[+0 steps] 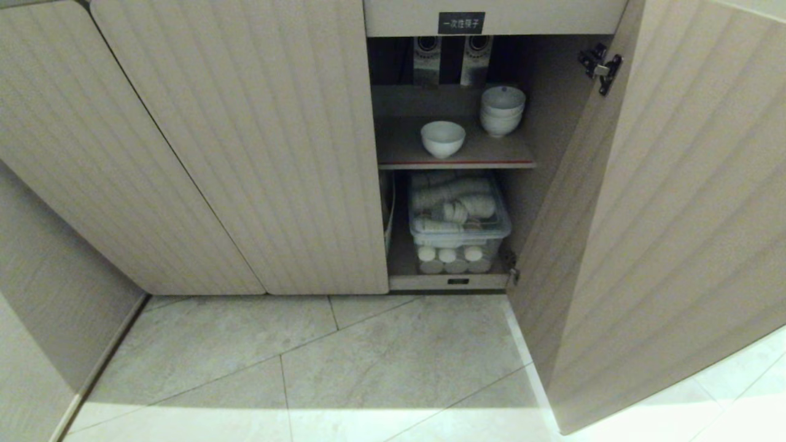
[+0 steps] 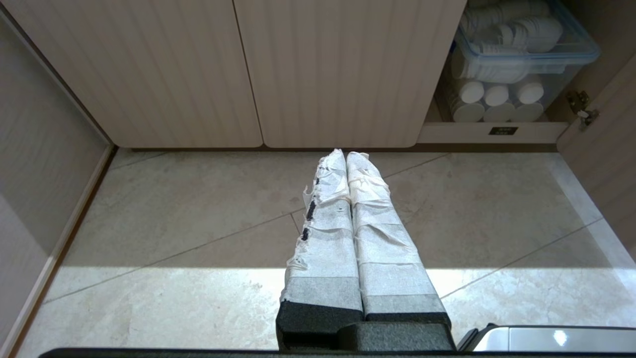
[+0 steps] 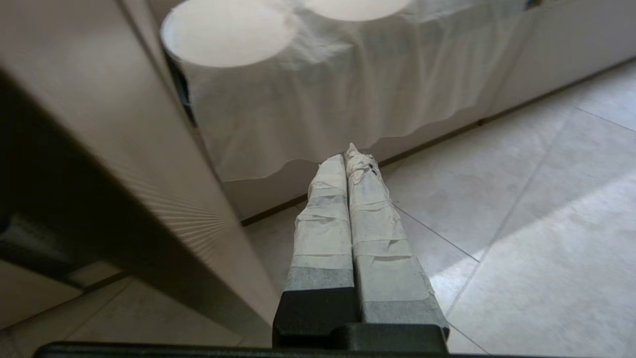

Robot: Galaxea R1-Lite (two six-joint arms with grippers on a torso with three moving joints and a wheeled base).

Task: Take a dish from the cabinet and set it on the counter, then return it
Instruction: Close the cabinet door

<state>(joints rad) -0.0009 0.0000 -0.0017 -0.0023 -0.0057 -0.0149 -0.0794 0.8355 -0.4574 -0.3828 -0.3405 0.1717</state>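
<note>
Here, this is what you can see right now.

Cabinet: the low beige cabinet (image 1: 245, 153) has ribbed doors. The door (image 1: 663, 233) on the right side stands wide open, and the others are shut.

Label: a small black label (image 1: 461, 23) with white writing sits above the open part.

Top shelf: the shelf (image 1: 457, 164) has a red front edge. One white bowl (image 1: 443, 139) stands alone near the front, right way up.

Stack: more white bowls (image 1: 502, 109) sit piled up behind it, toward the right, close by but not touching.

Bottom shelf: a clear plastic box (image 1: 459, 224) full of white paper cups (some lie on their sides, some show round ends) fills the space under the shelf.

Floor: pale stone tiles (image 1: 368, 368) lie in front of the cabinet, with a bright strip of light near you.

Left gripper: your left gripper (image 2: 346, 155) hangs low over the floor and points at the shut doors. Its jaws are pressed together with nothing between them. The fingers (image 2: 325, 228) are wrapped in white tape.

Right gripper: your right gripper (image 3: 348, 158) is out past the open door, on its outer side. Its jaws are pressed together too, and they pinch nothing.

Cloth: a white cloth (image 3: 323, 99) hangs down ahead of the right gripper, with two pale round shapes at its top (you cannot tell what they are).

Head view: neither arm shows there.
</note>
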